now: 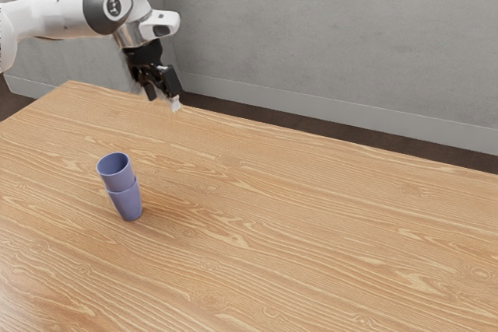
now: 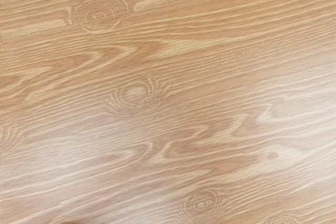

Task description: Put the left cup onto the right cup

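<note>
Two blue-purple cups stand nested on the wooden table point(image 1: 311, 215). The upper cup point(image 1: 114, 170) sits straight inside the lower cup point(image 1: 128, 203). My gripper point(image 1: 162, 94) hangs high above the table's far edge, well behind and above the stacked cups. Its fingers are apart with nothing between them. Bare wood grain of the table point(image 2: 168, 98) lies under my hand in the wrist view.
A grey wall with a pale baseboard point(image 1: 350, 110) runs behind the table, with a strip of dark floor point(image 1: 373, 136) between them. The tabletop stretches wide toward the exterior view's right.
</note>
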Tool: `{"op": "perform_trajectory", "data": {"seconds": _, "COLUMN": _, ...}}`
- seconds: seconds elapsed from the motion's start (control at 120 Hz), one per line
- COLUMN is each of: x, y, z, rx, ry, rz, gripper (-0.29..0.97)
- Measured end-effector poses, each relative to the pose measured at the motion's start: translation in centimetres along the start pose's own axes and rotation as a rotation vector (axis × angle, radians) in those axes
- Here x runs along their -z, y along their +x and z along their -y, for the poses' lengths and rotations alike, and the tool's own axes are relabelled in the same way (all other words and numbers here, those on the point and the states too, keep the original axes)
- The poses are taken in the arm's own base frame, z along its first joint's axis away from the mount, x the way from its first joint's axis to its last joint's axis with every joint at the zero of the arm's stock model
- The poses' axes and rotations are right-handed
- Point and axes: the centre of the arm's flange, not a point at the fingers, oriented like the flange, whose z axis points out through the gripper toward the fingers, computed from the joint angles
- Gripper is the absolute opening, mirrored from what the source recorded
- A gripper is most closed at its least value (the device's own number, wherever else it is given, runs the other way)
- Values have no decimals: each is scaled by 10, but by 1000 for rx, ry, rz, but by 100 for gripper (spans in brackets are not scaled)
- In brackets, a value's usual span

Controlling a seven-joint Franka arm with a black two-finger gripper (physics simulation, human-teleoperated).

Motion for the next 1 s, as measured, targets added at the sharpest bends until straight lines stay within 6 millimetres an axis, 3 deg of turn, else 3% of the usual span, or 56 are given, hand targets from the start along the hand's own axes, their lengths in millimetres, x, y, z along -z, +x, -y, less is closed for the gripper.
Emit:
{"op": "perform_trajectory", "data": {"seconds": 0.183, "x": 20, "y": 11, "z": -5, "rx": 7, "ry": 11, "rz": 3, "gripper": 68}}
{"op": "perform_trajectory", "data": {"seconds": 0.383, "x": 33, "y": 7, "z": -11, "rx": 17, "ry": 10, "rz": 19, "gripper": 68}}
{"op": "perform_trajectory", "data": {"seconds": 1.0, "x": 41, "y": 2, "z": -13, "rx": 53, "ry": 1, "rz": 21, "gripper": 68}}
